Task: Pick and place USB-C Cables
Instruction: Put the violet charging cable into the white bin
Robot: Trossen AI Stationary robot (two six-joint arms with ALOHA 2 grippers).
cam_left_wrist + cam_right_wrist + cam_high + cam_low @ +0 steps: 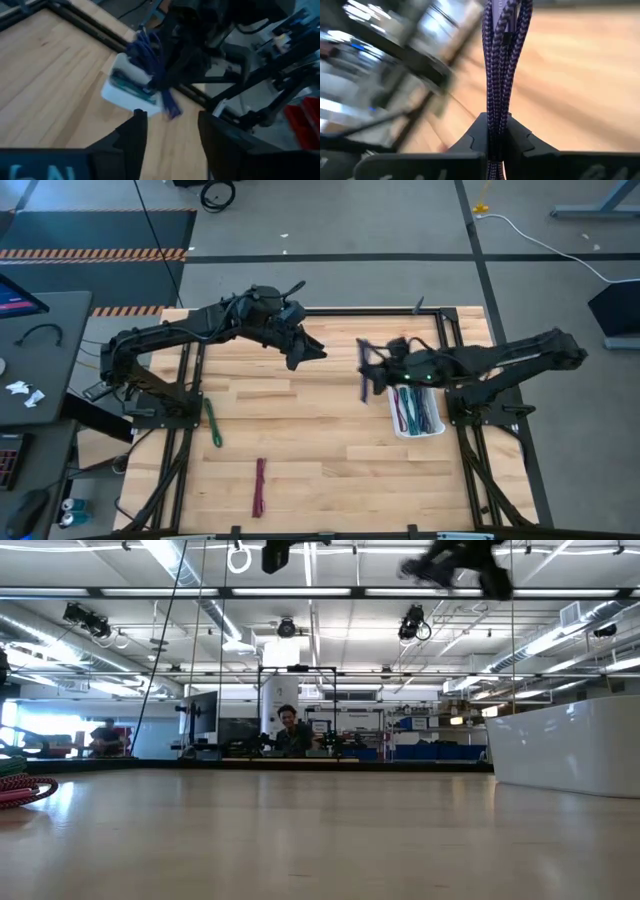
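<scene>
Green cable [213, 423] and maroon cable [259, 486] lie on the table [300, 430]. Left gripper [167, 135] hangs mid-table, fingers spread, empty. Right gripper [495, 135] is pinching the purple cable [502, 60] just beside the white tray [400, 428] holding more cables.

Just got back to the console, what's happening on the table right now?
The right tool is shut on a purple cable, held in the air near the white tray, which already holds several cables. The left tool is open and empty above the table's far side. A green cable and a maroon cable lie on the table.
</scene>
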